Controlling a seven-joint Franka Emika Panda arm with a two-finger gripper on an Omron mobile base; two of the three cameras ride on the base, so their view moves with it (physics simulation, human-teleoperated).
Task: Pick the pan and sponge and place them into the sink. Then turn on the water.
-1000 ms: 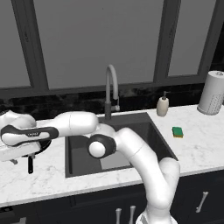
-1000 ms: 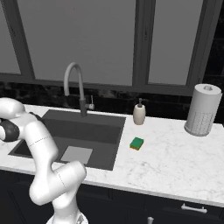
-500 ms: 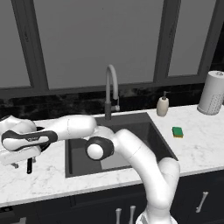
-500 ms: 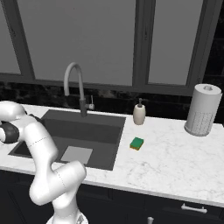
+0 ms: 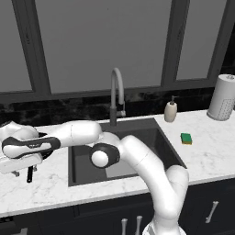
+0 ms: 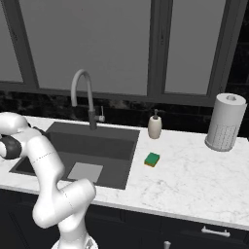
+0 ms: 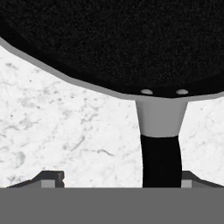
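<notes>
The gripper was seen with its jaws apart astride the handle of the pan, low on the marble counter left of the sink. The sponge lay on the counter right of the sink.

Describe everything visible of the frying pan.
The round black frying pan lies flat on the white marble counter, left of the sink. Its inside looks matt and finely grained, ringed by a thin grey rim. Two small rivets fix a grey neck that runs into a straight black handle. The handle passes between the tips of the tool, whose jaws stand apart, not visibly clamped on it.
</notes>
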